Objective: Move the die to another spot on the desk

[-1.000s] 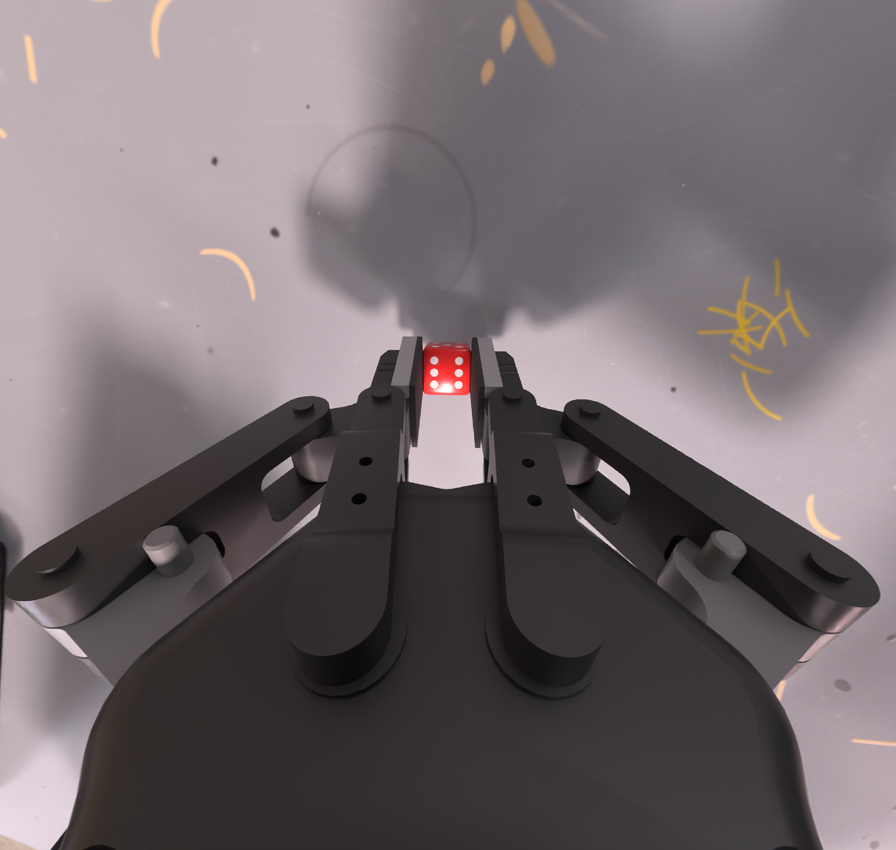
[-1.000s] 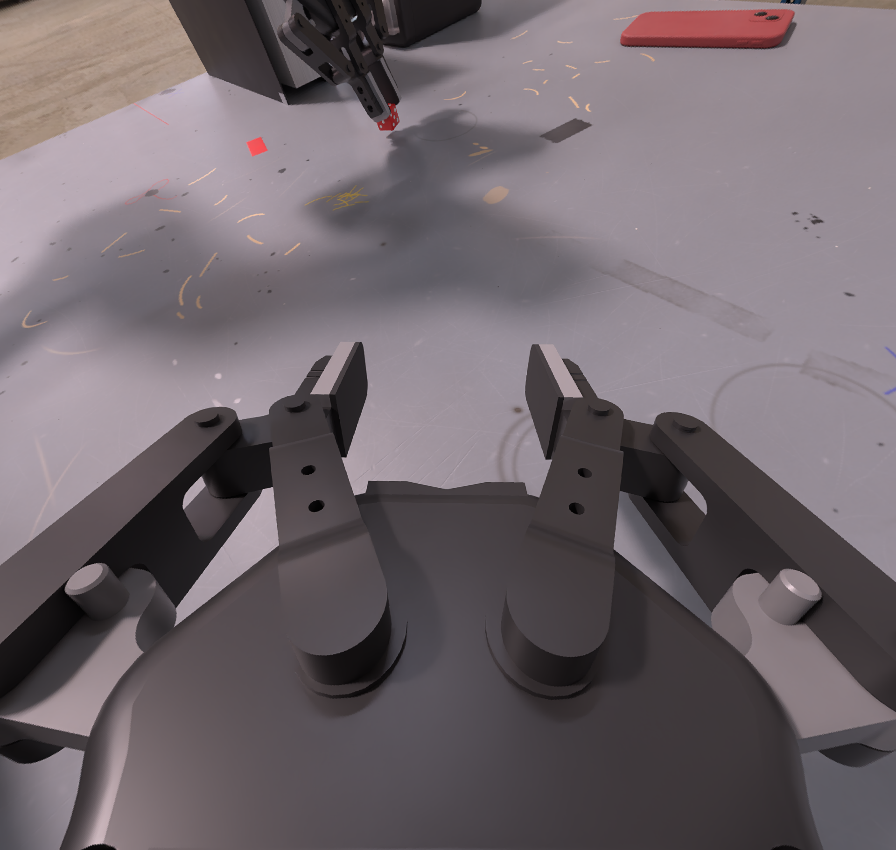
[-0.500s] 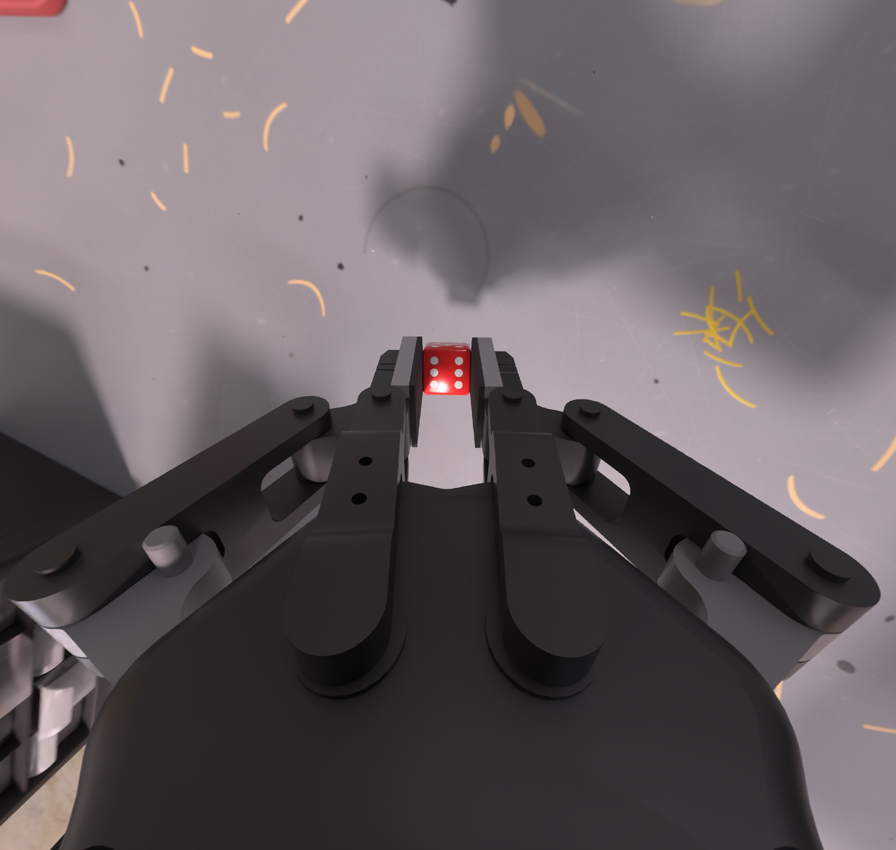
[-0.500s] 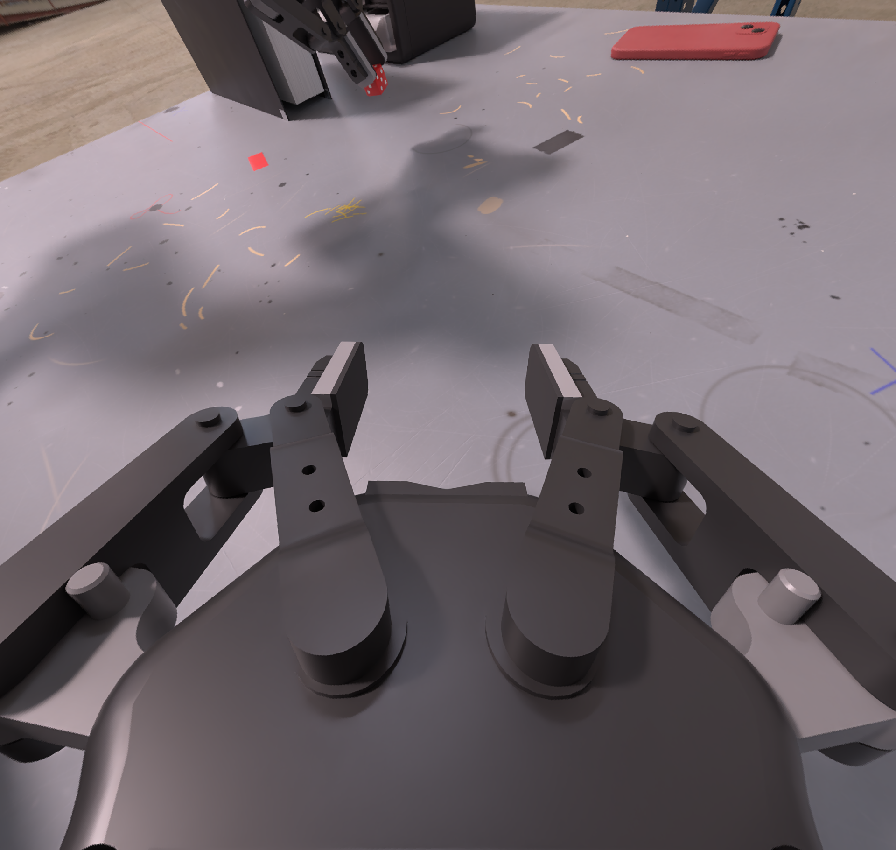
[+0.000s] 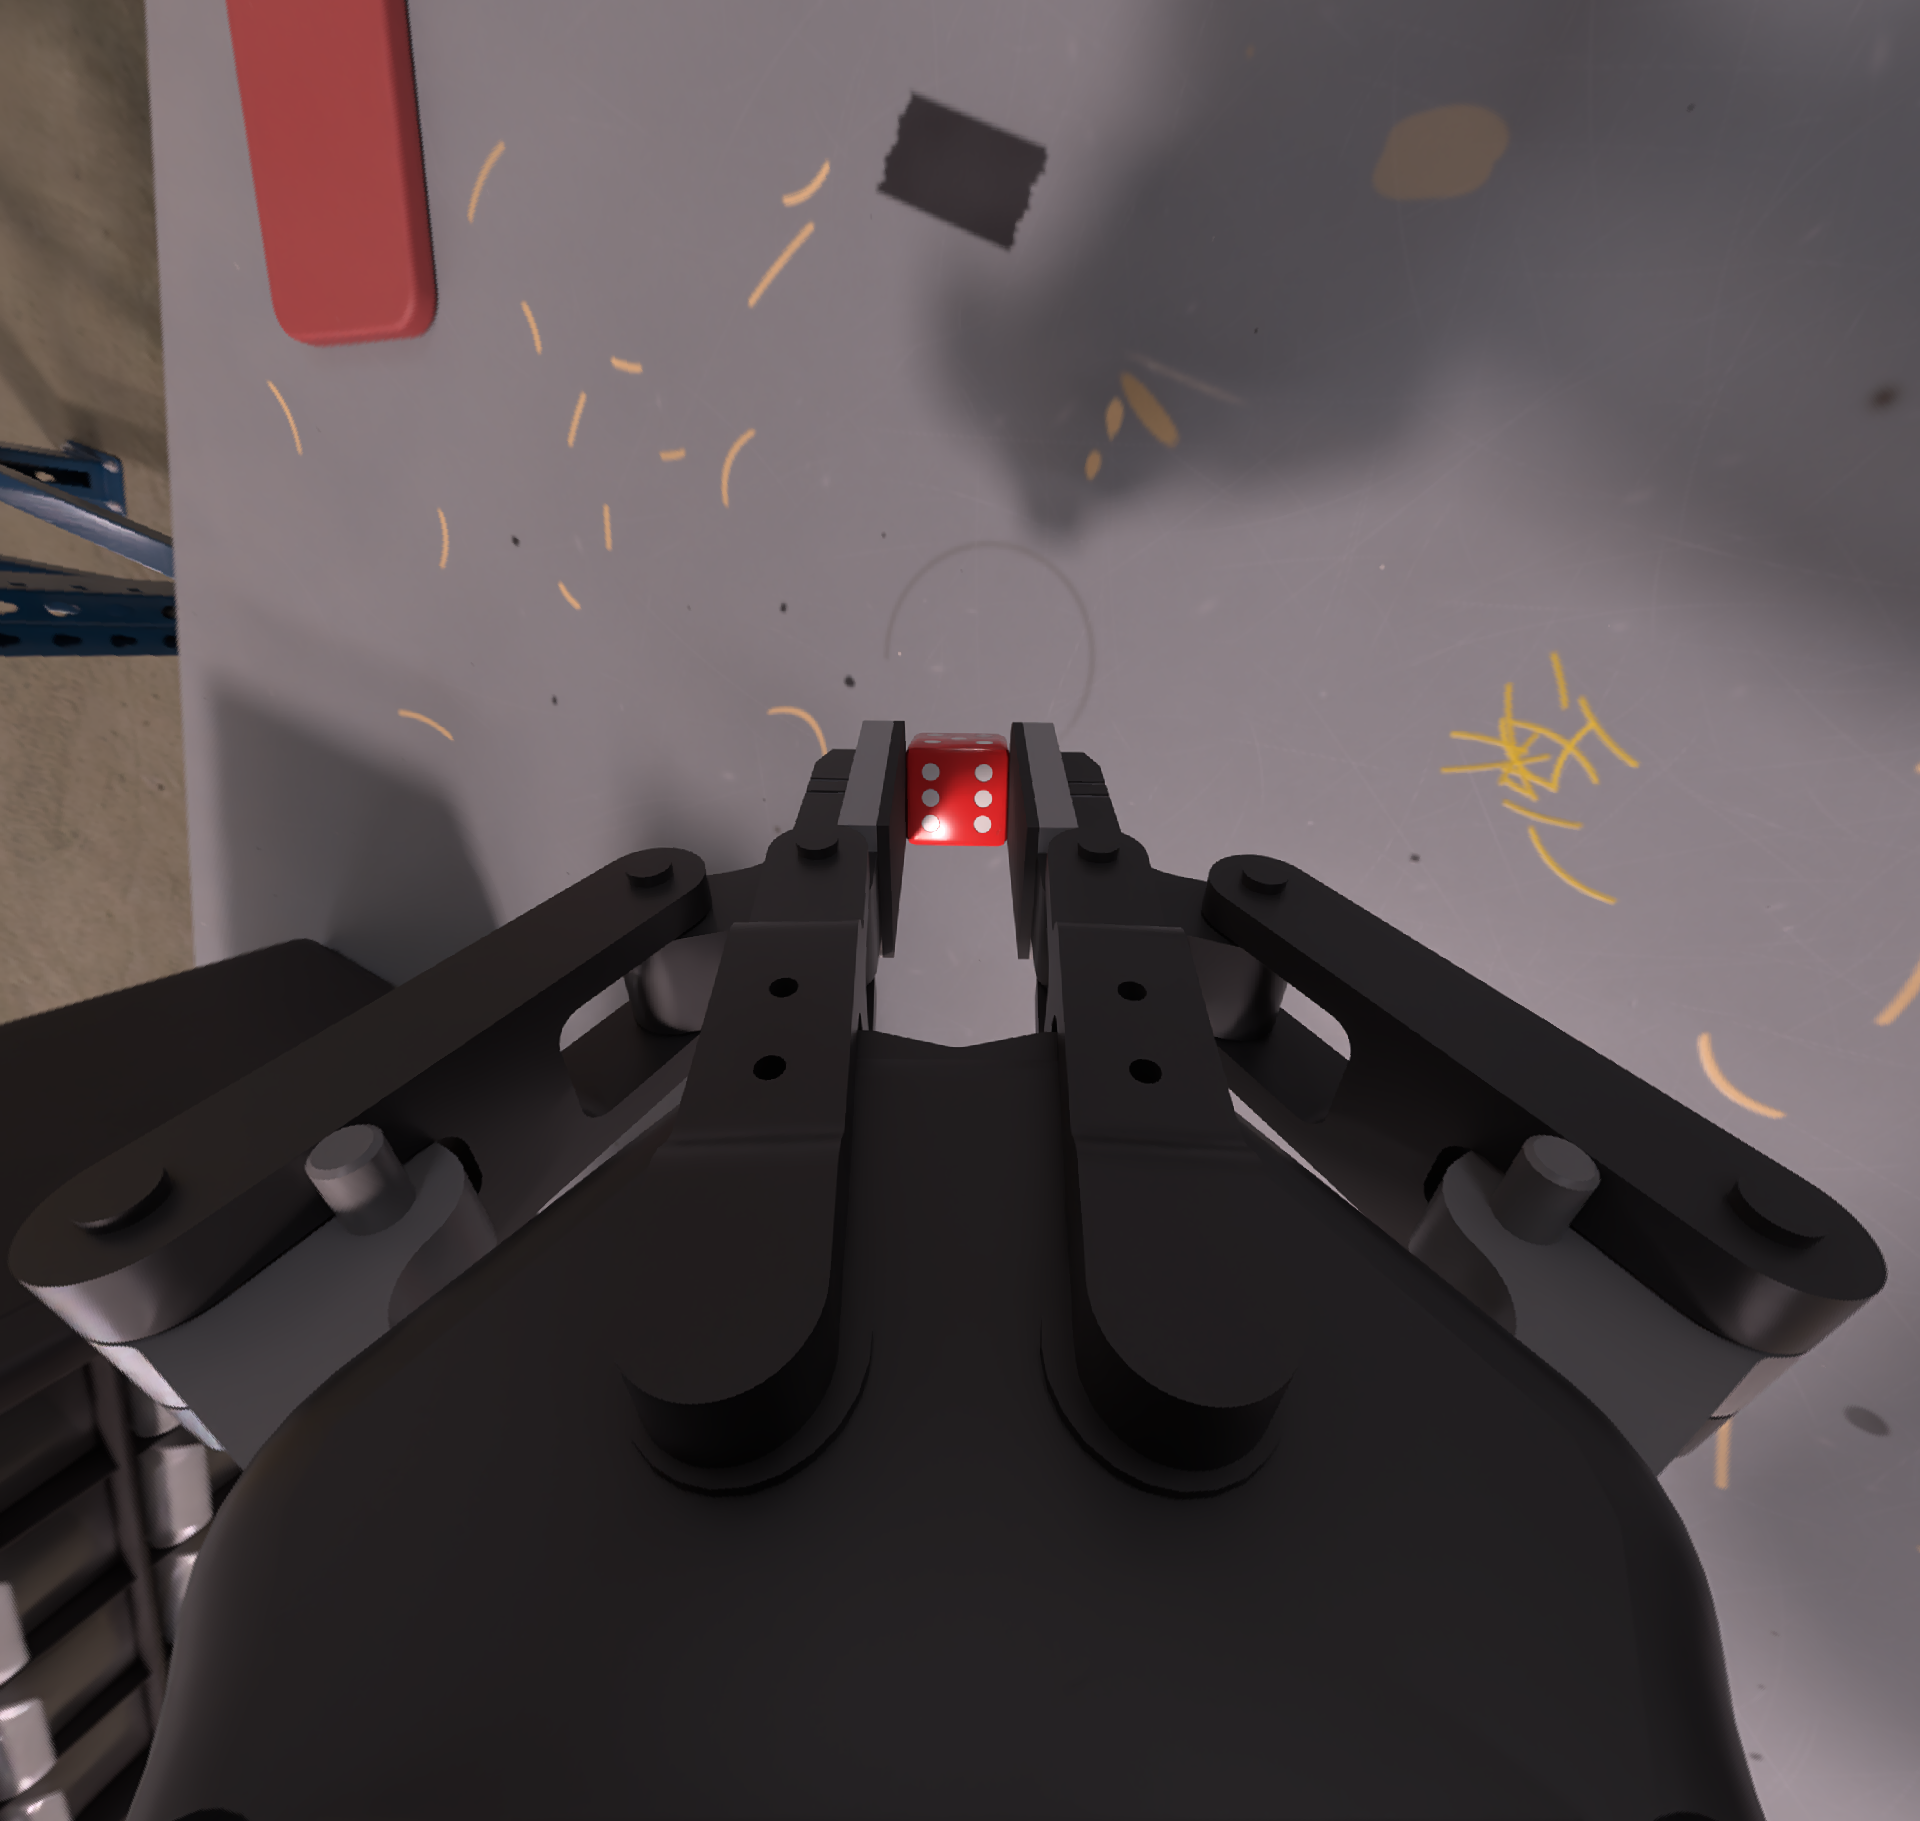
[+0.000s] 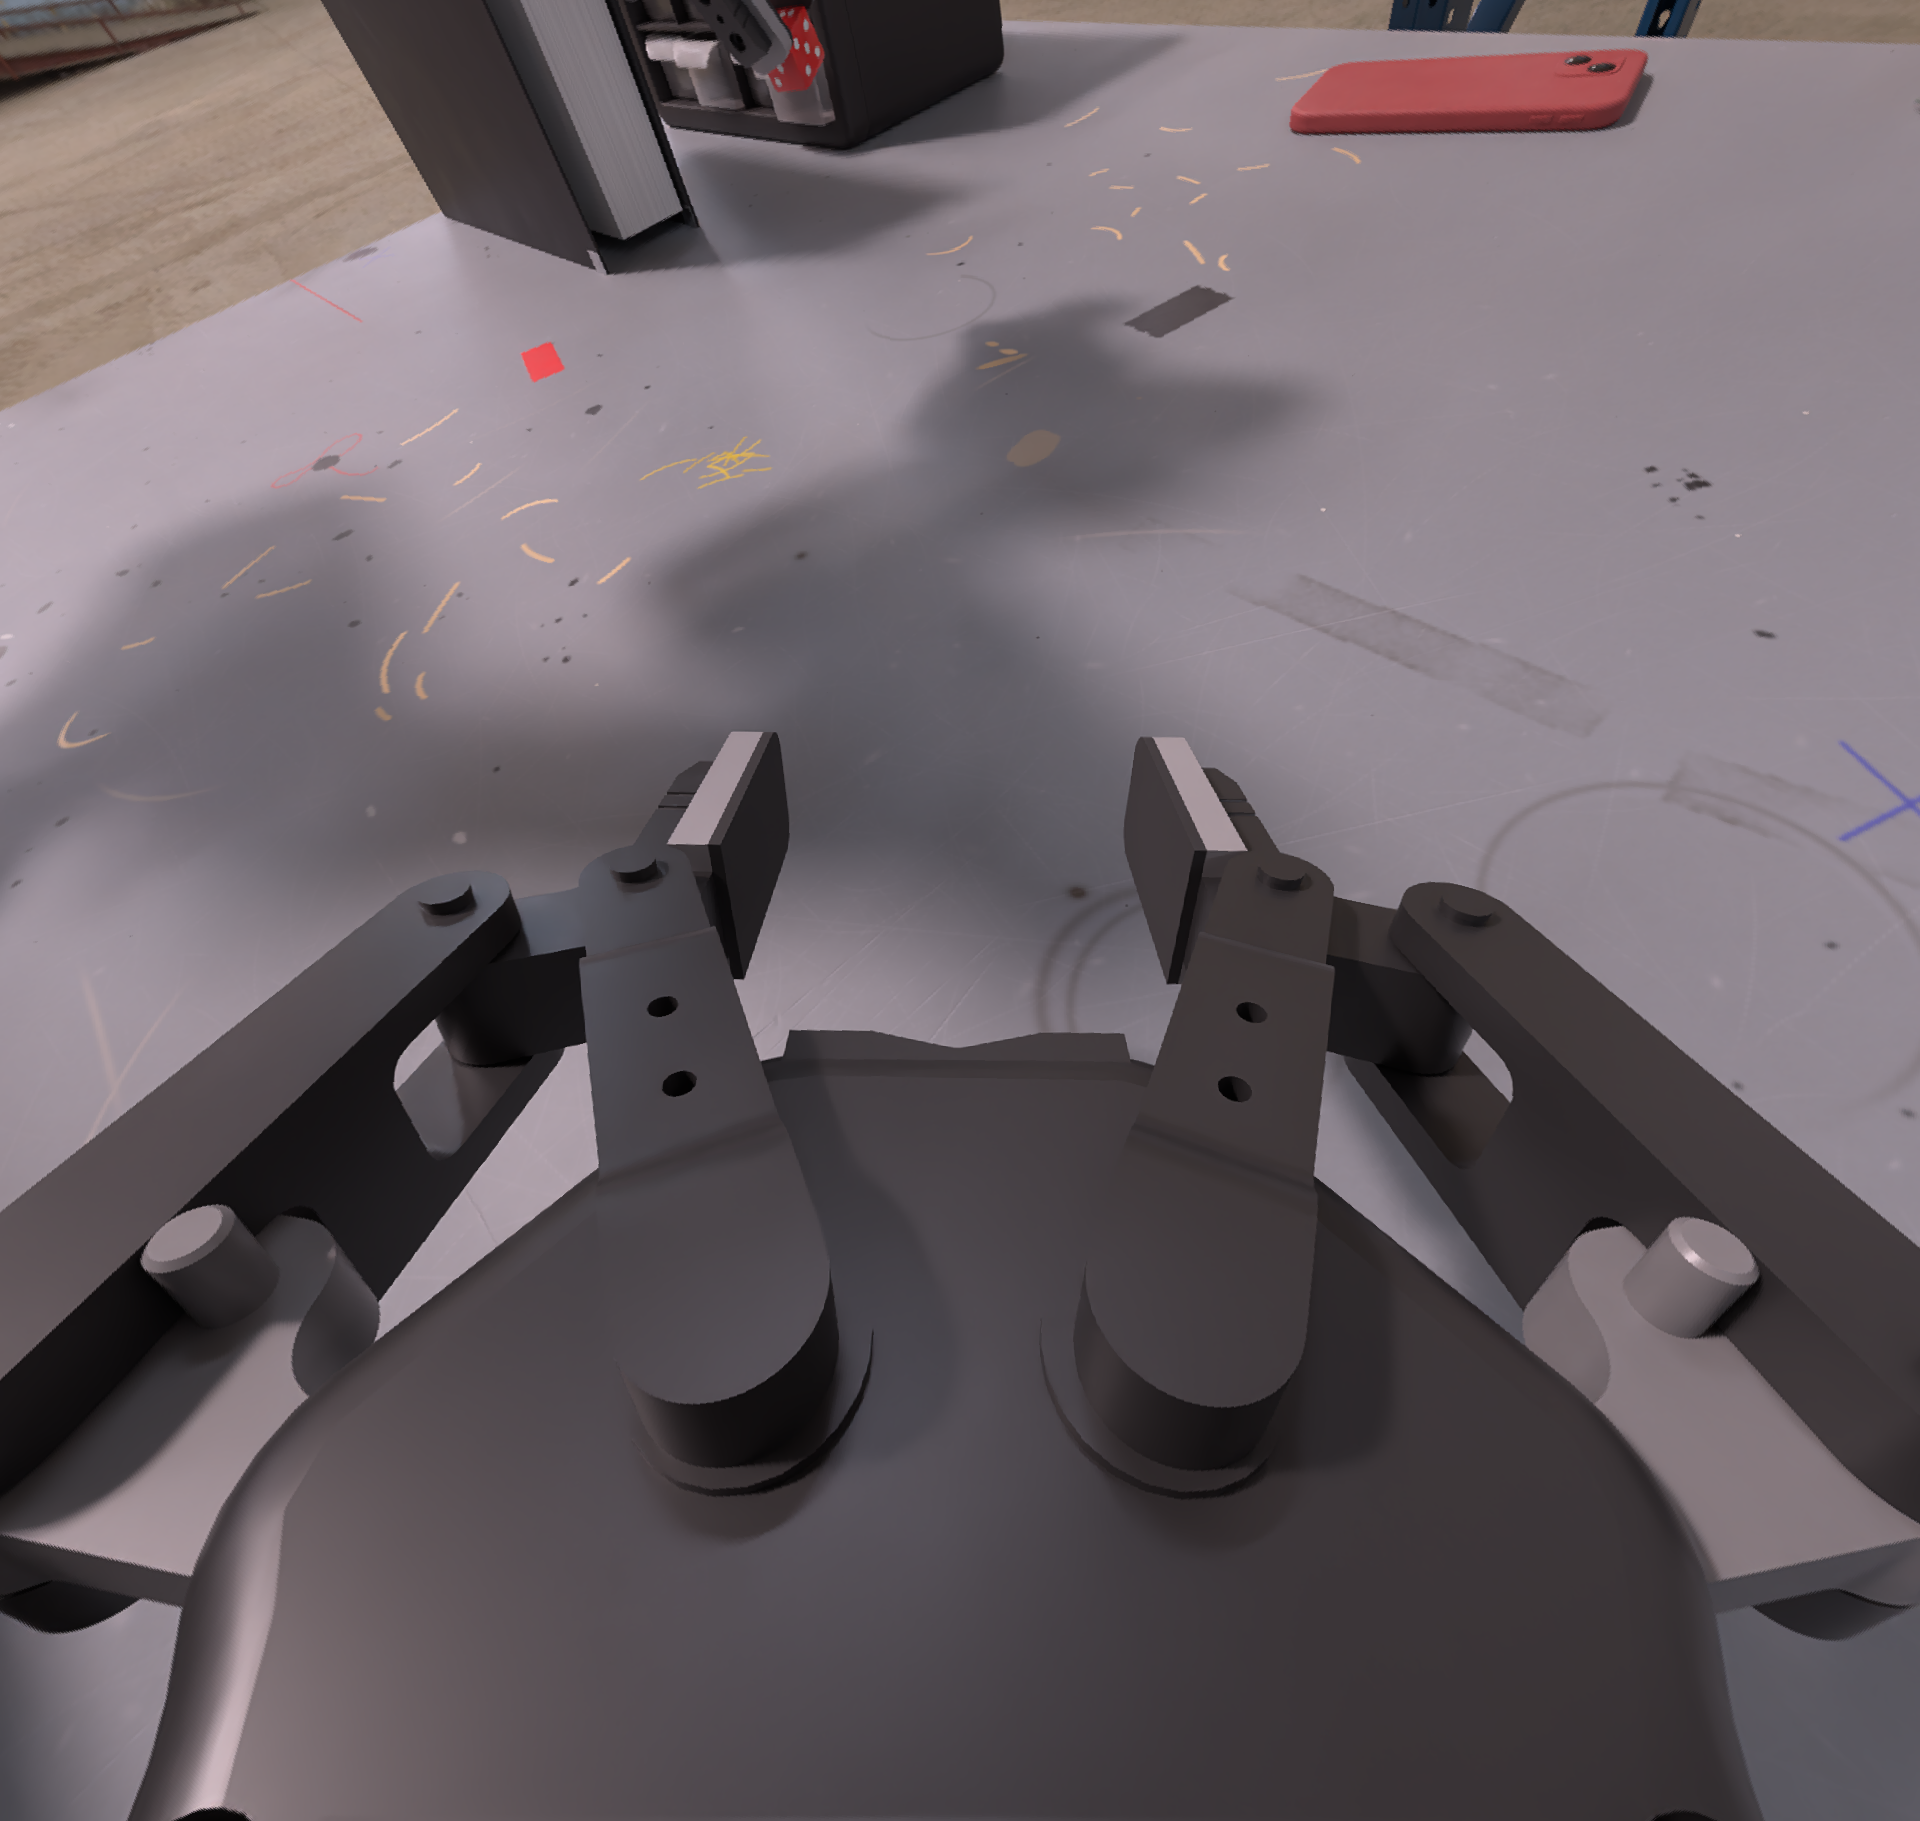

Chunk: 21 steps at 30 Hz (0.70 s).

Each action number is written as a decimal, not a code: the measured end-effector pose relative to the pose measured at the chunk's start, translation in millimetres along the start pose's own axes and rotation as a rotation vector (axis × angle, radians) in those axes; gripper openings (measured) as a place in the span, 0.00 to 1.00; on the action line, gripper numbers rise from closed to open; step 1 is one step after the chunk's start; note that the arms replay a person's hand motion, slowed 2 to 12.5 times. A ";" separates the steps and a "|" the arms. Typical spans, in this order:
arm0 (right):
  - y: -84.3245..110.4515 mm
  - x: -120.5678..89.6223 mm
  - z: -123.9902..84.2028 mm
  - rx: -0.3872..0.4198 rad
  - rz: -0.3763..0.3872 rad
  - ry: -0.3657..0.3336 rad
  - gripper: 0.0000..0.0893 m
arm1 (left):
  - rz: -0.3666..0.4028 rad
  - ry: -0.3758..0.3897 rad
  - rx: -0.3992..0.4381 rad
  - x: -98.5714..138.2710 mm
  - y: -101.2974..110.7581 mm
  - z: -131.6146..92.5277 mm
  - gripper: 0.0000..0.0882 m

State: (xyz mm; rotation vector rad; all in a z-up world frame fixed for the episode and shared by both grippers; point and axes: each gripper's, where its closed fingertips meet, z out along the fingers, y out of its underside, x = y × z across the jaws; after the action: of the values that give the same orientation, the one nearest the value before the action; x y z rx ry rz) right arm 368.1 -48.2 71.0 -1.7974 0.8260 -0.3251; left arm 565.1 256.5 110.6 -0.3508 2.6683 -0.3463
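Fingers of your left gripper pinch the glossy red die, a rounded cube with white pips, high above the scuffed grey desk; your right gripper gapes empty.

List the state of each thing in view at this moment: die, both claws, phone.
die: held off the desk, six-pip face toward the left wrist camera.
left claw: shut on the die.
right claw: open, holding nothing, above the desk.
red phone: lying flat, camera side up.

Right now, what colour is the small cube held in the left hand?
Glossy red die with white pips, clearest in the left wrist view.
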 end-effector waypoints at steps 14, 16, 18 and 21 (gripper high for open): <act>0.5 0.7 -0.1 -0.007 0.004 0.001 0.65 | 0.120 -0.009 0.023 5.7 -51.5 -1.2 0.20; 0.4 0.7 -0.3 -0.007 0.001 0.003 0.65 | 0.135 0.000 0.027 7.7 -58.9 1.1 0.20; 0.3 0.8 -0.7 -0.007 -0.002 0.006 0.65 | 0.149 0.012 0.032 10.1 -66.5 4.0 0.20; 0.1 0.8 -1.1 -0.006 -0.008 0.010 0.65 | 0.169 0.034 0.039 14.6 -77.9 9.2 0.20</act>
State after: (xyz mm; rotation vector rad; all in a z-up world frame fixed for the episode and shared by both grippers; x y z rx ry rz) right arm 368.0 -49.6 71.2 -1.8067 0.8273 -0.3374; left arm 571.2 177.5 119.9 -0.1077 2.6967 -0.3543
